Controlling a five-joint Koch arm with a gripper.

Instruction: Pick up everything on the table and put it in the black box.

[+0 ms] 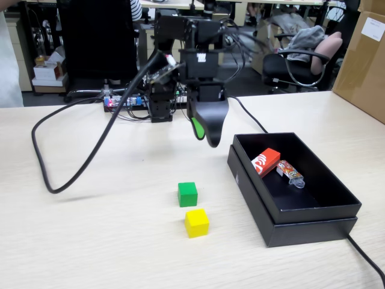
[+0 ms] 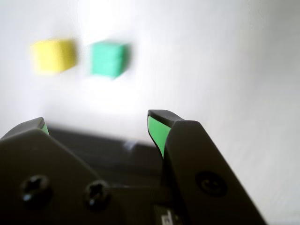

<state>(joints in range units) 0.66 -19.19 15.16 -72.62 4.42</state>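
Yellow cube (image 1: 197,223), red packet (image 1: 266,161) angled in black box (image 1: 313,226)

Blurred yellow cube (image 2: 54,56) and green cube (image 2: 108,58) lie beyond the empty, parted hand (image 2: 98,124)

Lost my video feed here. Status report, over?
Gripper open, empty, above table. Red rectangular packet in black cardboard box. Green cube, yellow cube still on table, path clear.

thick black cable (image 1: 72,174), orange wrapped stick (image 1: 290,173), office chair (image 1: 295,66)
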